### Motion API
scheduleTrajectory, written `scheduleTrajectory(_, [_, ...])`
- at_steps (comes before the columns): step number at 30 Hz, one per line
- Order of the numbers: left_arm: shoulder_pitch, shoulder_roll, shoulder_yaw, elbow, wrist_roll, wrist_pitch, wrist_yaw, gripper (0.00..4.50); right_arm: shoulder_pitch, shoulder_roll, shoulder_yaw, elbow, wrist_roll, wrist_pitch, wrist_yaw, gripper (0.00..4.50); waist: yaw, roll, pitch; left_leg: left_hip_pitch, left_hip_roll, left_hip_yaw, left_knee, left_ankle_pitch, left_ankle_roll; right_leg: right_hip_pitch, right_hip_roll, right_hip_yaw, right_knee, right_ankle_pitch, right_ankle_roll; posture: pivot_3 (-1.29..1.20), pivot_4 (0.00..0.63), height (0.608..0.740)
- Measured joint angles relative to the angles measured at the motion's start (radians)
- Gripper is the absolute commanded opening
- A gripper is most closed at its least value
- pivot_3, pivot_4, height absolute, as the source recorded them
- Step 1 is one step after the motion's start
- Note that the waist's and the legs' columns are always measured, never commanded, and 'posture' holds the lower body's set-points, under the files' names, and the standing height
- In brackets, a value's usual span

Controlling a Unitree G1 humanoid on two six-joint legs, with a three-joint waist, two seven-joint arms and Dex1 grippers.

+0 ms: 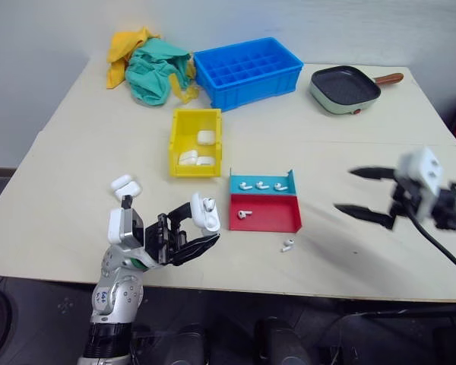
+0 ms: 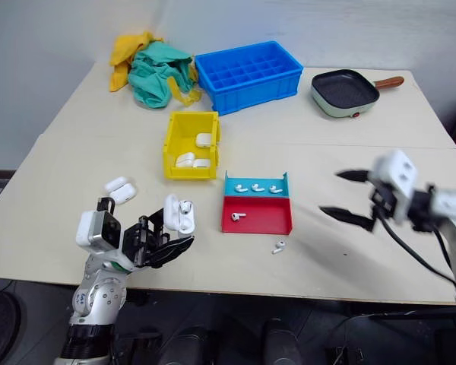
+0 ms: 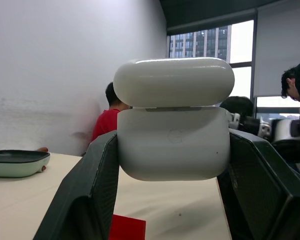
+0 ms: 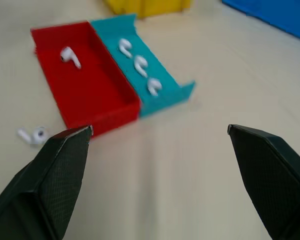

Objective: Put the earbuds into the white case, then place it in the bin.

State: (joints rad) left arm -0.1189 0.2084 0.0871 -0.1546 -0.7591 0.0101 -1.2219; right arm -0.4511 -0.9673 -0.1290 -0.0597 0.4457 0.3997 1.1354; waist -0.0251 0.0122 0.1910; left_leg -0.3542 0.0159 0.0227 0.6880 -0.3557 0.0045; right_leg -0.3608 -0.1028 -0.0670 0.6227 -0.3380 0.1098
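My left gripper (image 1: pixel 200 226) is shut on a white case (image 1: pixel 207 213), held above the table's front left with its lid flipped open (image 3: pixel 174 81); one earbud shows inside it. To the right, my right gripper (image 1: pixel 344 189) hangs open and empty above the table, pointing toward the tray. Three earbuds (image 1: pixel 262 185) lie in the teal part of the red-and-blue tray (image 1: pixel 270 217). One earbud (image 1: pixel 245 214) lies in its red part and another (image 1: pixel 287 245) on the table in front. The yellow bin (image 1: pixel 190 122) holds three white cases.
One more white case lies open on the table left of my left gripper. At the back stand a blue gridded crate (image 1: pixel 247 72), green and yellow cloths (image 1: pixel 152 65) and a green pan (image 1: pixel 344 89). People (image 3: pixel 110 117) show in the background.
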Motion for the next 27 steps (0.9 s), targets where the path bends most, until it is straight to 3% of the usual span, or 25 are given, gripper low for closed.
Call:
scheduleTrajectory(6, [0.002, -0.003, -0.024, -0.004, 0.000, 0.001, 0.022, 2.78, -0.368, 0.094, 0.320, 0.115, -0.158, 0.084, 0.071, 2.17, 0.021, 0.000, 0.000, -0.008, -0.003, -0.001, -0.003, 0.000, 0.001, -0.008, -0.003, -0.003, -0.001, 0.000, 0.000, 0.00, 0.150, 0.740])
scheduleTrajectory(9, [0.000, -0.002, -0.027, -0.005, 0.000, 0.001, 0.029, 2.78, -0.447, 0.148, 0.427, 0.220, -0.249, 0.061, 0.102, 2.17, 0.025, 0.000, 0.000, -0.020, -0.006, -0.004, 0.000, 0.000, 0.002, -0.017, -0.005, -0.007, 0.004, 0.000, 0.000, 0.00, 0.150, 0.740])
scheduleTrajectory(14, [-0.002, 0.001, -0.027, -0.008, 0.000, 0.001, 0.032, 2.78, -0.579, 0.234, 0.548, 0.433, -0.408, -0.027, 0.121, 2.17, 0.021, 0.000, 0.000, -0.021, -0.009, -0.006, 0.001, 0.001, 0.003, -0.017, -0.006, -0.015, 0.004, 0.000, 0.000, 0.00, 0.150, 0.740])
scheduleTrajectory(27, [0.024, 0.010, -0.026, -0.036, -0.001, 0.001, 0.057, 2.78, -0.671, 0.303, 0.617, 0.645, -0.590, -0.137, 0.219, 2.17, 0.020, 0.000, 0.000, -0.021, -0.008, -0.006, 0.002, 0.001, 0.003, -0.016, -0.006, -0.020, 0.005, 0.000, 0.000, 0.00, 0.150, 0.740])
